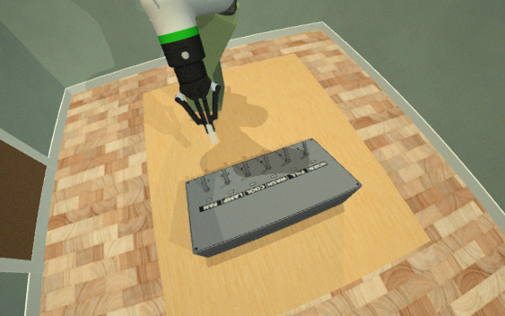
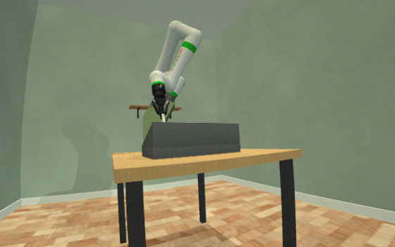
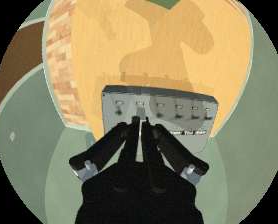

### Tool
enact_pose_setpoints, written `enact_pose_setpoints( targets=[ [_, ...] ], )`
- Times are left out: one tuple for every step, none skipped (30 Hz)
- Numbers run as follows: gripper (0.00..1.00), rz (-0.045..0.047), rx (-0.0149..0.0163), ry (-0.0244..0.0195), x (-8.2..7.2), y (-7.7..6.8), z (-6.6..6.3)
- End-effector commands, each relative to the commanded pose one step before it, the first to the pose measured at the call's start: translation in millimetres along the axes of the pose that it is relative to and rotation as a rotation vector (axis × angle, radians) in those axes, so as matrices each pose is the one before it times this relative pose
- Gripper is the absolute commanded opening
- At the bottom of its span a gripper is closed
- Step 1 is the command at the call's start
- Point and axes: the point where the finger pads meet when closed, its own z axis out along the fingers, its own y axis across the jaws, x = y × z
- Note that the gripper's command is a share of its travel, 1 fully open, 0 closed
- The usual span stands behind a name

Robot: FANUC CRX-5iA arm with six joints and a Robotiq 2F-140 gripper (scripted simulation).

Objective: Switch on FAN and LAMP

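Note:
A grey console point(image 1: 270, 197) lies on the wooden table with a row of several toggle levers along its far edge. Labels run FAN point(image 1: 210, 206), LAMP point(image 1: 233, 197), COOL, WASH, FILL and one more. The FAN lever point(image 1: 204, 183) and LAMP lever point(image 1: 226, 177) stand at the left end. My gripper point(image 1: 211, 134) is shut and empty. It hangs above the table behind the console's left end, apart from the levers. In the wrist view the fingertips point(image 3: 140, 123) point at the console point(image 3: 159, 113). The exterior view shows only the console's plain back side point(image 2: 192, 139).
The table top point(image 1: 259, 179) is a light wooden board with edges on all sides. A green pedestal point(image 2: 154, 121) carries the arm on the back part of the table. A brown shelf point(image 2: 137, 107) hangs on the far wall.

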Motion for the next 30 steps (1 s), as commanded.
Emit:
enact_pose_setpoints(
  targets=[
    [0.00,0.00012,-0.00013,0.00034,-0.08,-0.28,2.92],
    [0.00,0.00000,0.00000,0.00000,0.00,0.00,0.00],
    [0.00,0.00000,0.00000,0.00000,0.00,0.00,0.00],
    [0.00,0.00000,-0.00001,0.00000,-0.02,-0.02,1.19],
    [0.00,-0.00001,0.00001,0.00000,-0.01,-0.03,1.31],
    [0.00,-0.00001,0.00001,0.00000,-0.01,-0.03,1.45],
    [0.00,0.00001,-0.00002,0.00000,-0.03,-0.03,1.60],
    [0.00,-0.00001,0.00001,0.00000,-0.01,-0.03,1.72],
    [0.00,0.00000,0.00001,0.00000,-0.02,-0.04,1.86],
    [0.00,0.00001,-0.00001,0.00000,-0.03,-0.04,2.01],
    [0.00,-0.00002,0.00003,0.00000,-0.01,-0.04,2.12],
    [0.00,0.00002,-0.00003,0.00000,-0.04,-0.05,2.28],
    [0.00,-0.00002,0.00002,0.00000,-0.01,-0.05,2.38],
    [0.00,0.00001,-0.00002,0.00000,-0.04,-0.05,2.53],
    [0.00,-0.00002,0.00002,0.00000,-0.02,-0.05,2.61],
    [0.00,0.00001,-0.00002,0.00000,-0.04,-0.06,2.75],
    [0.00,-0.00001,0.00001,0.00000,-0.02,-0.06,2.83],
    [0.00,0.00000,0.00000,0.00000,-0.03,-0.06,2.94],
    [0.00,0.00000,0.00000,0.00000,0.00,0.00,0.00],
    [0.00,0.00000,0.00000,0.00000,0.00,0.00,0.00],
    [0.00,0.00000,0.00000,0.00000,-0.03,-0.06,3.02],
    [0.00,-0.00001,0.00001,0.00000,-0.02,-0.06,3.08],
    [0.00,0.00001,-0.00001,0.00000,-0.04,-0.07,3.16],
    [0.00,0.00000,0.00000,0.00000,-0.03,-0.06,3.20],
    [0.00,-0.00001,0.00001,0.00000,-0.02,-0.06,3.22],
    [0.00,0.00001,-0.00001,0.00000,-0.04,-0.07,3.26],
    [0.00,0.00000,0.00000,0.00000,-0.03,-0.07,3.26],
    [0.00,-0.00001,0.00001,0.00000,-0.02,-0.06,3.23],
    [0.00,0.00001,-0.00001,0.00000,-0.04,-0.07,3.23],
    [0.00,0.00000,0.00000,0.00000,-0.03,-0.06,3.17]
  ],
)
